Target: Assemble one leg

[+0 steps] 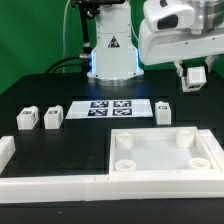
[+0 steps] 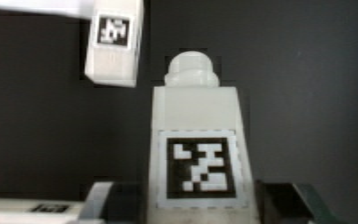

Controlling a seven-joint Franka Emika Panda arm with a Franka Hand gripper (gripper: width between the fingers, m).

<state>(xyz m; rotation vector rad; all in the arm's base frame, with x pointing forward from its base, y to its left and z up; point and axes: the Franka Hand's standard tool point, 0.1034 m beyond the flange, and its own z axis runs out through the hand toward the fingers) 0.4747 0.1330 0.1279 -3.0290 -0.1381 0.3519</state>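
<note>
My gripper (image 1: 191, 78) hangs above the table at the exterior view's right, shut on a leg (image 2: 197, 130). This leg is a white oblong block with a black-and-white tag and a round peg at its far end. The fingers (image 2: 105, 200) press on both its sides. A second leg (image 1: 164, 110) lies on the table below and to the left of the gripper; it also shows in the wrist view (image 2: 114, 40). Two more legs (image 1: 27, 120) (image 1: 52, 117) lie at the exterior view's left. The large white square tray-like piece (image 1: 150, 170) with round sockets lies at the front right.
The marker board (image 1: 112, 107) lies in the middle, in front of the robot base (image 1: 112, 60). A low white L-shaped wall (image 1: 40, 183) runs along the front left edge. The table top is black.
</note>
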